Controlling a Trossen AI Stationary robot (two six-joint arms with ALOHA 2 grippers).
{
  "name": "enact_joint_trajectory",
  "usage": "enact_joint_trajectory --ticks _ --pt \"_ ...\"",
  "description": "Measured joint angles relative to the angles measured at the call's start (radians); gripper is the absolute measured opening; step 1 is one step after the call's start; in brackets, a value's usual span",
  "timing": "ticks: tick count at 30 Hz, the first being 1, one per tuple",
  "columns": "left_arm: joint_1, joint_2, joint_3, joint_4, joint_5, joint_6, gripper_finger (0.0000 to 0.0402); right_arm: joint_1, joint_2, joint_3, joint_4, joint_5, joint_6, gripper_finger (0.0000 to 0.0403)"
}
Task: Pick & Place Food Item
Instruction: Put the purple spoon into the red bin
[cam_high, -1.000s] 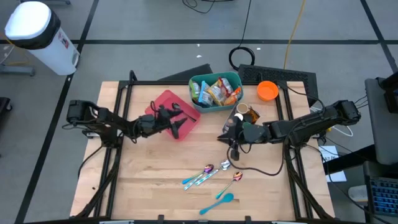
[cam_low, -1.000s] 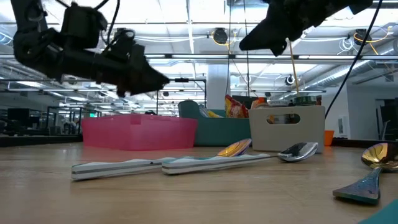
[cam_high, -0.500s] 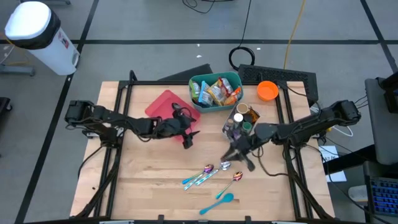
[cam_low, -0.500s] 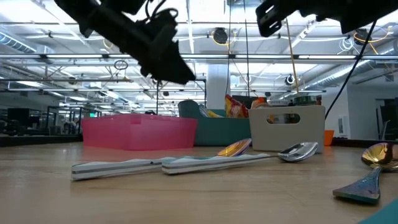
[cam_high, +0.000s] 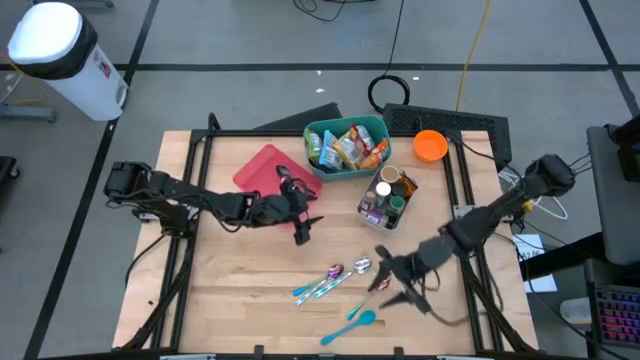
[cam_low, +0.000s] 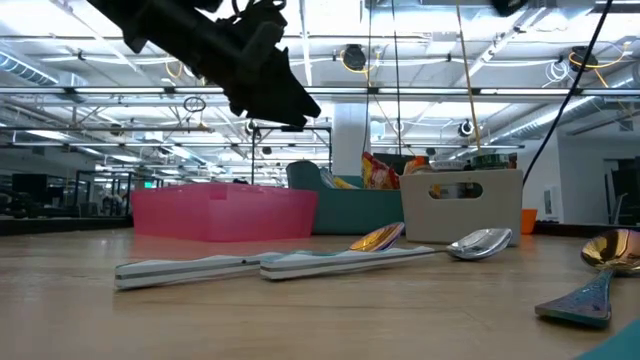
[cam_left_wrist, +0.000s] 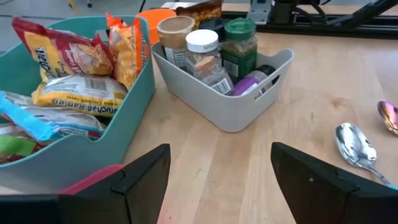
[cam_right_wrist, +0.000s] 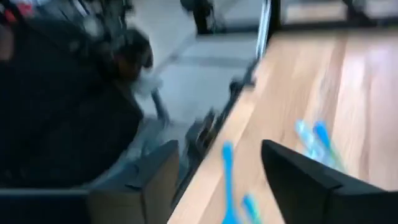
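Observation:
A teal bin (cam_high: 318, 160) at the table's far side holds several food packets (cam_left_wrist: 69, 92). To its right stands a grey caddy (cam_left_wrist: 231, 106) of spice jars. My left gripper (cam_high: 304, 213) hovers open and empty above the table, just right of the pink tray (cam_high: 268, 168) and on the near side of the teal bin. In its wrist view the left gripper (cam_left_wrist: 217, 180) has only bare table between its fingers. My right gripper (cam_high: 393, 278) stands open and empty over the spoons (cam_high: 372, 268) toward the near edge.
An orange bowl (cam_high: 430, 146) sits at the far right. Several spoons lie on the table's near half: striped-handled ones (cam_high: 322, 285), a gold one (cam_high: 380, 286) and a blue one (cam_high: 360, 320). Bare wood lies at the near left.
My left gripper has risen from over the pink tray and gone toward the table's right, then stopped. My right gripper has swung away from the grey caddy toward the near edge, over the spoons, and has opened.

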Motion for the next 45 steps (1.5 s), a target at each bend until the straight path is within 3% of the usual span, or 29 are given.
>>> enact_joint_trajectory --ticks 3,7,12,17,25,38,45 --pt "0.005 0.000 0.000 0.000 -0.002 -0.008 0.0282 0.067 -0.001 0.070 -0.243 0.083 0.121 0.0247" --pt "0.007 0.000 0.000 0.000 -0.002 -0.024 0.0276 0.107 0.000 0.080 -0.507 0.152 0.377 0.0258" --pt "0.007 0.000 0.000 0.000 -0.002 -0.030 0.0274 0.105 0.001 -0.020 -0.612 0.208 0.665 0.0246" --pt "0.007 0.000 0.000 0.000 -0.002 -0.036 0.0273 0.075 0.001 -0.164 -0.482 0.205 0.813 0.0235" --pt "0.007 0.000 0.000 0.000 -0.002 -0.058 0.0274 0.038 0.012 -0.364 -0.086 0.202 0.835 0.0223" --pt "0.007 0.001 -0.001 0.000 -0.003 -0.059 0.0273 0.031 0.170 -0.376 0.086 0.176 0.813 0.0195" --pt "0.007 0.001 -0.001 -0.001 -0.003 -0.058 0.0274 0.002 0.198 -0.376 0.091 0.176 0.816 0.0124"
